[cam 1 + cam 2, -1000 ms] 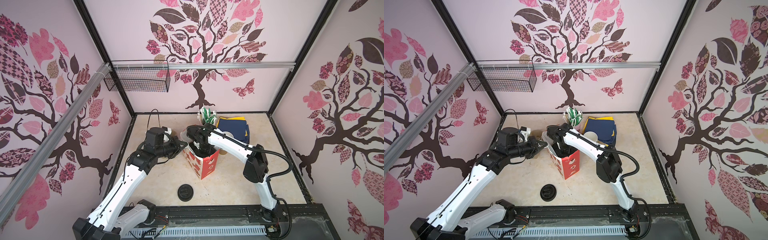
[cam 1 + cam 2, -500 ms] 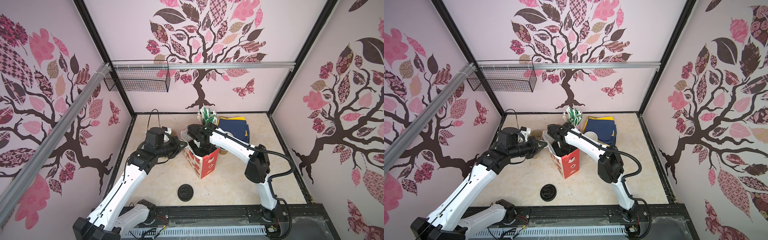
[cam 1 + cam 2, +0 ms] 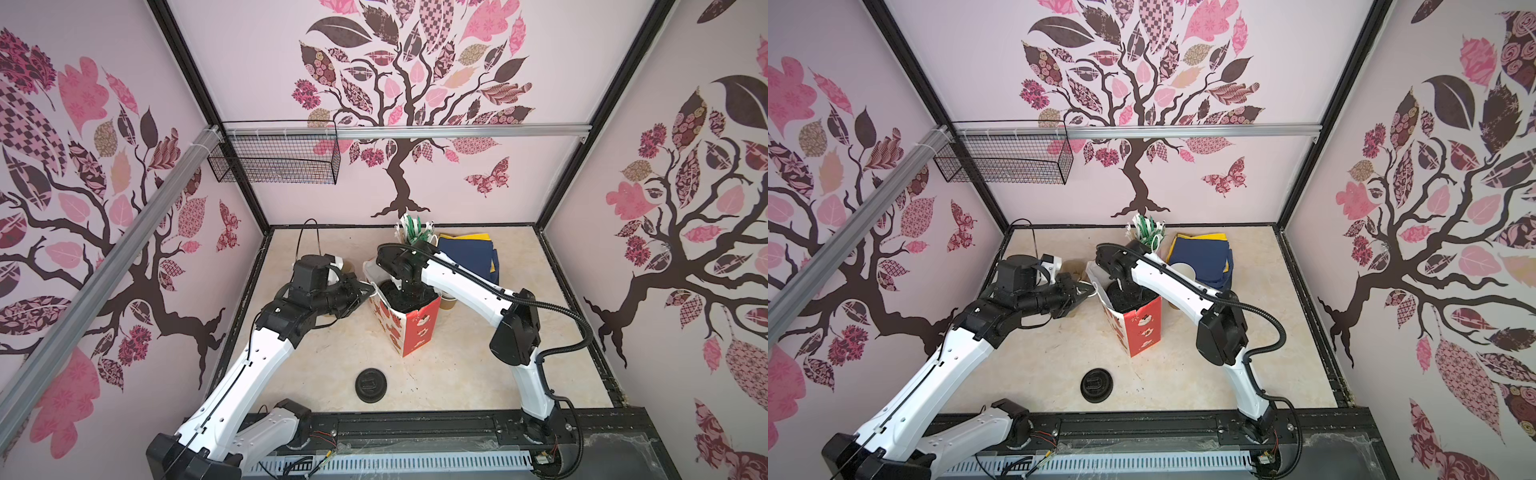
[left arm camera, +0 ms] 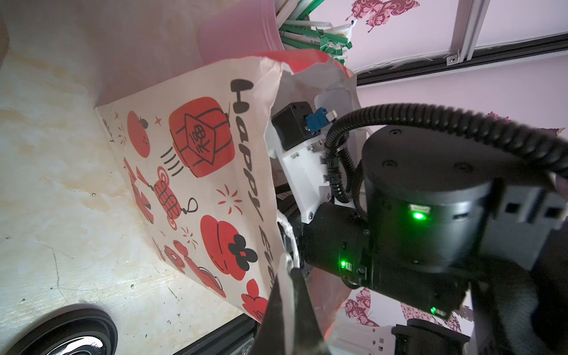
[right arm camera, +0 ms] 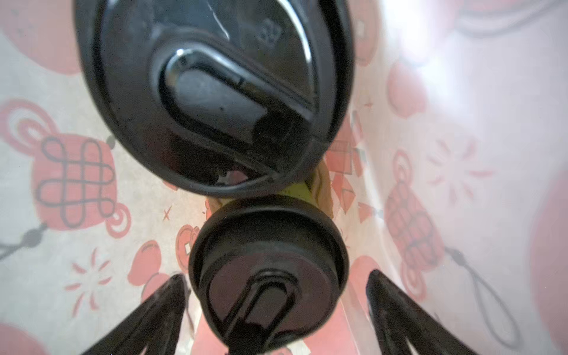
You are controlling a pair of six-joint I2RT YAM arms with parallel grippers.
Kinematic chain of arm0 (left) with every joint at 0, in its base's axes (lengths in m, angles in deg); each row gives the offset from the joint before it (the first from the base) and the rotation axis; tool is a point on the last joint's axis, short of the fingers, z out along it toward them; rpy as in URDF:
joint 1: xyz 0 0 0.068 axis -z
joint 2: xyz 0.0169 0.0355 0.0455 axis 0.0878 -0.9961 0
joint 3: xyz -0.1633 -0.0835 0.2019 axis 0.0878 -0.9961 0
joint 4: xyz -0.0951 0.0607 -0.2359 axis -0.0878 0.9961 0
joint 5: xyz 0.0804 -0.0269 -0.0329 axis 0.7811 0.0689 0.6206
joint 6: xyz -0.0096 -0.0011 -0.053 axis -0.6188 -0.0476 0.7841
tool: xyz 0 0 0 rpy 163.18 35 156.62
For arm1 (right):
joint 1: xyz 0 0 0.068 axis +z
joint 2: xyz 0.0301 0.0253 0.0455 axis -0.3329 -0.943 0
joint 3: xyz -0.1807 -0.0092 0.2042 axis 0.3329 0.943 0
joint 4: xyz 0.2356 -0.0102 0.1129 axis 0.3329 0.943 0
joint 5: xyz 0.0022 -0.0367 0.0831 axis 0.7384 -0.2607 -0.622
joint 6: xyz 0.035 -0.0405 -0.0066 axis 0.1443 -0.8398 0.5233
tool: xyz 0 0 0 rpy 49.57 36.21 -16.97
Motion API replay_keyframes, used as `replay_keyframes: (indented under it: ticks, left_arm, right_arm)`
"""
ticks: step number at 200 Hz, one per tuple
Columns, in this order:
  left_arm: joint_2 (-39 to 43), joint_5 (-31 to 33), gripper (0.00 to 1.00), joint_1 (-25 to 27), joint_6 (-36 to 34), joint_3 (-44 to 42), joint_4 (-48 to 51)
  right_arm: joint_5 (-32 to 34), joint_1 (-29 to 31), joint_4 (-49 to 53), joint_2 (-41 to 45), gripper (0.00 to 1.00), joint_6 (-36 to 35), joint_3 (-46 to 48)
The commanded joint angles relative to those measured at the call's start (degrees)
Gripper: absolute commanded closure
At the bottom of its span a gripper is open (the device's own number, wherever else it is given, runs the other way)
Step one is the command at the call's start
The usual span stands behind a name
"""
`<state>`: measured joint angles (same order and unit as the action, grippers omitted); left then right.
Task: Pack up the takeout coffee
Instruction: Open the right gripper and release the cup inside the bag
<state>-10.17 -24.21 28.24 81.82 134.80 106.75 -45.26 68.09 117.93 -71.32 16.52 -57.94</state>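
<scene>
Two lidded cups sit inside the paper bag (image 3: pixel 415 332). The right claw (image 5: pixel 275 275) has just spread wide, its fingers (image 5: pixel 159 307) standing off either side of the released cup (image 5: pixel 267 246) (nothing held any more). That reads as a let-go: this cup is delivered beside its neighbour cup (image 5: pixel 215 92), so packing looks nearly done, bar drawing the arm out. The left claw (image 4: pixel 289 307) is pinched shut on the bag's edge, holding the mouth open. Both cups stand roughly upright, long axis vertical, black sip lids facing the bag's mouth; the neighbour may lean slightly. A spare lid (image 3: pixel 371 386) lies on the surface (image 3: pixel 478 365) in front of the bag.
</scene>
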Motion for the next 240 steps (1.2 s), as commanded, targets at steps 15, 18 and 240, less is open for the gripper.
replay_keyframes:
  ticks: [15, 18, 240]
  left_arm:
    - [-0.5, 0.1, 1.0, 0.2, -1.0, 0.6, 0.9]
    - [-0.5, 0.1, 1.0, 0.3, -1.0, 0.7, 0.9]
    - [1.7, 0.7, 1.0, -2.4, -3.1, -0.1, 6.1]
  right_arm:
    - [1.9, 0.6, 2.9, 4.6, 0.05, 2.1, -2.8]
    - [2.0, 0.5, 3.0, 4.6, 0.05, 2.2, -2.8]
    - [10.8, 1.6, 1.6, 6.0, 0.15, 9.5, -5.0]
